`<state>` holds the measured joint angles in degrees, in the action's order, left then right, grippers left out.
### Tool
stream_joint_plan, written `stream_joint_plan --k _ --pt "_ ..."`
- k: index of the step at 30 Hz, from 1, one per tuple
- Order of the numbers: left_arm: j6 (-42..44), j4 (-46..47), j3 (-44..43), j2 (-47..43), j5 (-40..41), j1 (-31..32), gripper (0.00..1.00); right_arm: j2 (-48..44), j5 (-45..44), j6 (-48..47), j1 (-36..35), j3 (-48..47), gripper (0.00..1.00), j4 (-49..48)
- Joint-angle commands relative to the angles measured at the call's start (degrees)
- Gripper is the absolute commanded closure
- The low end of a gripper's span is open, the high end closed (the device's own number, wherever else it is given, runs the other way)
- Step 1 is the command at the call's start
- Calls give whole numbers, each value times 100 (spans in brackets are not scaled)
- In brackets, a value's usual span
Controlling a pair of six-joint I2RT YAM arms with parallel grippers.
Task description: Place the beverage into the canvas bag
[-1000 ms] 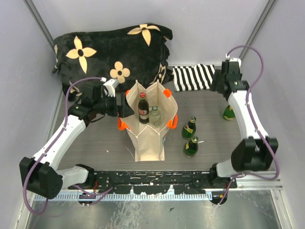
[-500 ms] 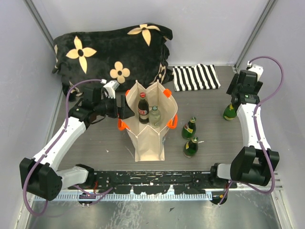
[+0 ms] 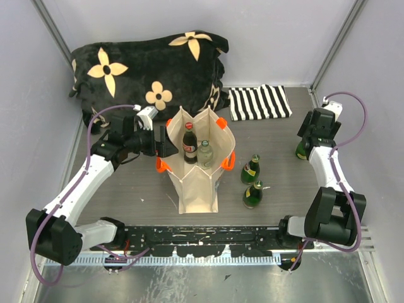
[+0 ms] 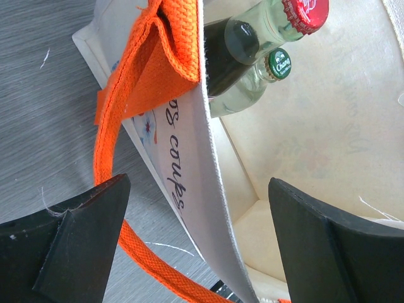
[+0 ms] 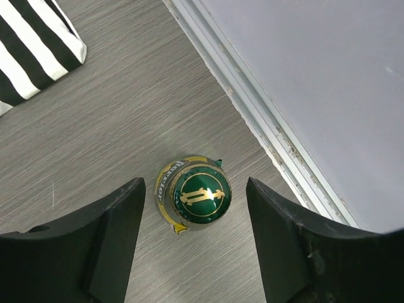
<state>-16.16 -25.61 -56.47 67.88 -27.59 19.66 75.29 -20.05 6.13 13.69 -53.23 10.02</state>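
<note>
**Overhead view.** The canvas bag (image 3: 197, 180) stands upright and open at the centre of the frame, on the grey tabletop (image 3: 278, 183). Inside it stand a dark bottle (image 3: 189, 144) with a red cap and a clear bottle (image 3: 205, 153) with a green cap. The clear bottle is just to the right of the dark one. Just right of the bag, two green bottles (image 3: 251, 169) stand upright on the tabletop, near each other, one lower in the frame than the other. A third green bottle (image 5: 194, 196) stands alone at the right edge of the frame. It is well apart from the bag and close to the metal rail (image 5: 265, 126) that borders the tabletop. A black flowered cushion (image 3: 148, 69) fills the upper left, and a striped cloth (image 3: 259, 102) lies flat in the upper right of centre.

**Left wrist view.** The left claw (image 4: 199, 189) is spread wide and straddles the rim of the bag's left wall. One finger is outside, beside the orange handle (image 4: 145, 69); the other is over the bag's interior. A gap shows between each finger and the cloth, and nothing is pinched.

**Right wrist view.** The right claw (image 5: 194, 189) is spread and sits directly above the third green bottle. The bottle's gold-printed cap is centred between the fingers, with tabletop visible on either side. The claw pinches nothing.
</note>
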Motion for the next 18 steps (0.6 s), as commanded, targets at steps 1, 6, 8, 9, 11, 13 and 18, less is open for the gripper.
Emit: stream_joint_plan --k 1,6,8,9,11,13,18 --pt "-10 185 12 -32 -71 18 2 -146 -6 0 56 209 32 -951" --pt "-14 162 39 -84 -53 12 2 -144 -38 22 71 408 43 -1267" --pt "-10 148 47 -105 -48 12 2 -114 -59 15 74 456 51 -1316" --pt "-5 142 46 -114 -47 12 2 -103 -49 18 81 484 58 -1357" --pt "6 120 54 -133 -43 12 2 -112 -18 41 100 558 81 -1453" --pt "23 97 49 -162 -35 12 2 -179 17 107 102 584 98 -1452" --pt "75 -4 14 -223 -22 14 2 -429 218 282 99 410 99 -1343"
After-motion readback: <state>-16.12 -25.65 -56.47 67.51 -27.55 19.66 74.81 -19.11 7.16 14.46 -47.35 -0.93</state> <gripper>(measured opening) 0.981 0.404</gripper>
